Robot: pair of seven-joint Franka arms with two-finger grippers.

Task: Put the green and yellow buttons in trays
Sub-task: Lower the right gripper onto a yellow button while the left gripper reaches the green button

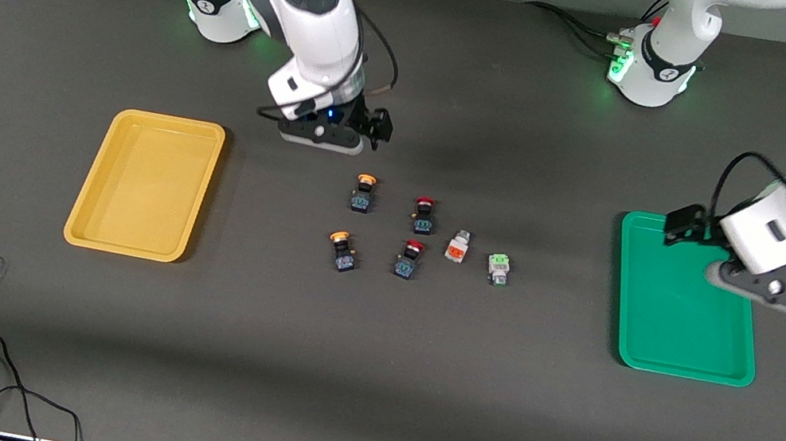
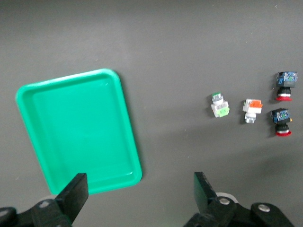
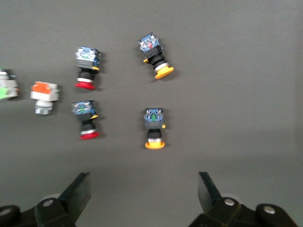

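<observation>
I use the cluster of buttons mid-counter [image 1: 365, 377] as my landmark. Its nearer row holds a yellow-capped button [image 1: 342, 249], a red-capped button [image 1: 409, 258], an orange-faced white button [image 1: 458, 248] and the green-faced white button [image 1: 498, 268], that last one at the left arm's end of the row. Farther back lie the second yellow-capped button [image 1: 363, 193] and a second red-capped button [image 1: 424, 215]. I can read no writing on any of them.

The yellow tray [image 1: 107, 235] sits well apart from the cluster toward the right arm's end; the green tray [image 1: 633, 327] sits toward the left arm's end.

My right tool [image 3: 142, 191] hangs over bare counter just past the farther yellow-capped button, fingers spread wide and holding nothing. My left tool [image 2: 139, 191] hovers over the green tray's edge, likewise wide open and holding nothing.
</observation>
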